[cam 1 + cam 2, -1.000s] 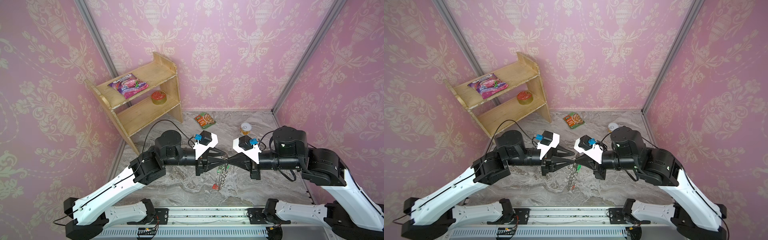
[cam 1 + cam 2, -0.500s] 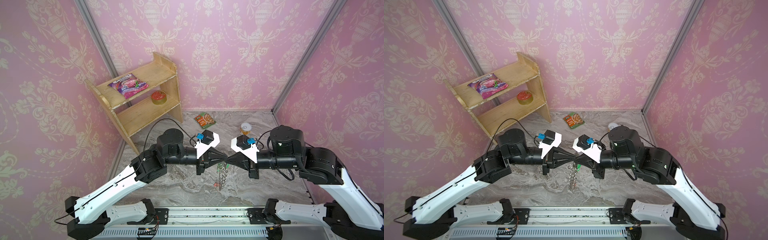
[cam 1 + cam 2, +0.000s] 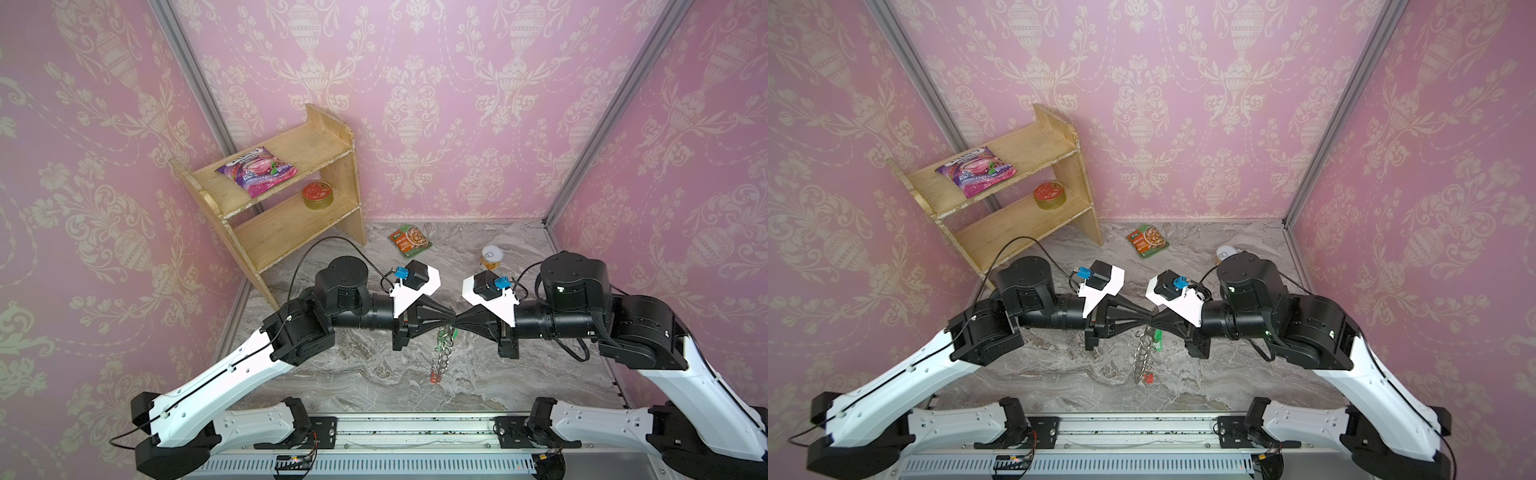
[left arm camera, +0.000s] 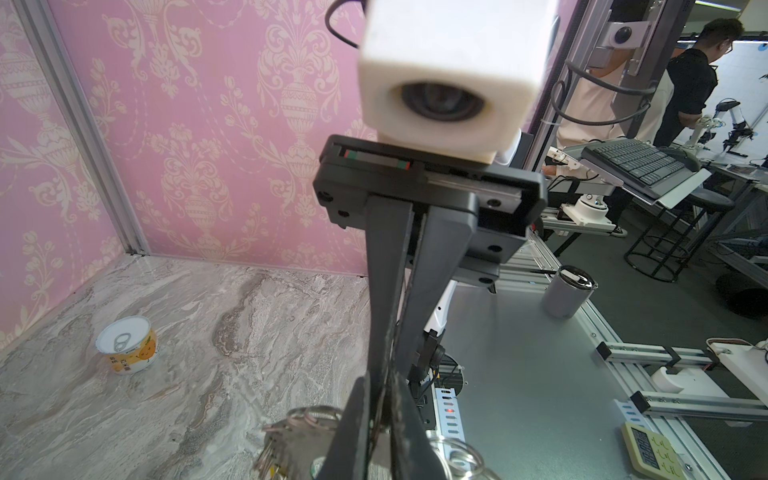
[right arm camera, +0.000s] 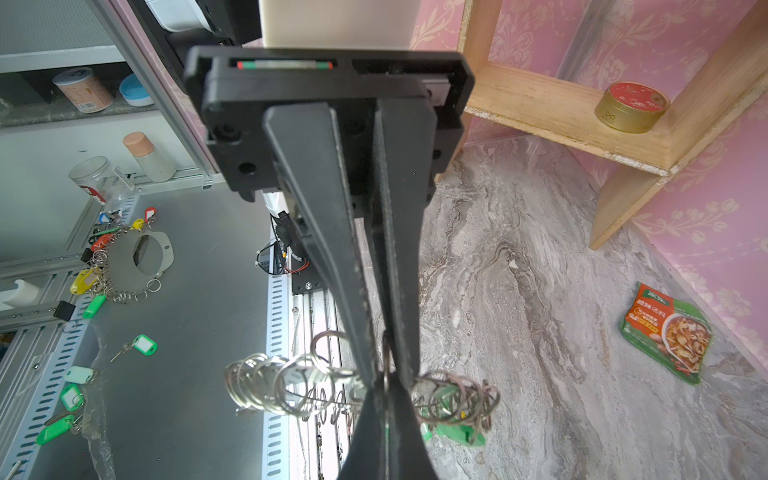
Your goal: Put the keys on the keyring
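Both your left pincer (image 3: 449,322) and right pincer (image 3: 462,322) clench the keyring (image 3: 444,347) hanging below them; pry one loop gently.

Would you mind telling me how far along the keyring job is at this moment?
Done: a green key and a red key already hang on the keyring. In hand: the left gripper and right gripper both pinch its upper edge. Left: many wire loops look empty; no loose key shows on the table.
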Robot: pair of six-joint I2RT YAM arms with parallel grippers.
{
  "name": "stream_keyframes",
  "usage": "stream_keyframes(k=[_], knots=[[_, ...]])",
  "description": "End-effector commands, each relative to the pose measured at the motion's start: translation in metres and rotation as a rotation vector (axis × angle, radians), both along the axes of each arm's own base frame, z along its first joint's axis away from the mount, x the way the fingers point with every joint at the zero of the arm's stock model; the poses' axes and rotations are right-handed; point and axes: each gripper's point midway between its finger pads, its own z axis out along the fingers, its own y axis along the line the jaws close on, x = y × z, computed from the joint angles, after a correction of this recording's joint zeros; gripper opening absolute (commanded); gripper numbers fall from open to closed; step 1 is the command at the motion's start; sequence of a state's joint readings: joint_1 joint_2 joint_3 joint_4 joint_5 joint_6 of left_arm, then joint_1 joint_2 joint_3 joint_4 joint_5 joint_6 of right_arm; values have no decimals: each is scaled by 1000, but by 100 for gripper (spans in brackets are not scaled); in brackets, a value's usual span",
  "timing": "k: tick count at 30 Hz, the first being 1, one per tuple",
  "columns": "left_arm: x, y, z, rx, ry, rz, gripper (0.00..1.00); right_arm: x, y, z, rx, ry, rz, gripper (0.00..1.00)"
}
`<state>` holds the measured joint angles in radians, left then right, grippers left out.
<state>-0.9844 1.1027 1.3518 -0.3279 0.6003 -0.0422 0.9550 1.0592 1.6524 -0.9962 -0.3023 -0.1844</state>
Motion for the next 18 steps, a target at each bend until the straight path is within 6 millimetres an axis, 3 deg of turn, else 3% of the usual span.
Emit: stream_keyframes(k=[1, 8, 17, 18], knots=[[-7, 1, 3, 5, -3, -37, 10, 1, -4, 30, 90, -76, -9, 0], [-7, 1, 2, 7, -4, -40, 1, 1, -4, 33, 102, -80, -9, 0], [-4, 1, 4, -2, -32, -27, 0, 3, -2, 32, 101, -77, -10, 0], [-4, 2, 6, -13, -46, -18, 0, 3, -3, 31, 99, -76, -14, 4]])
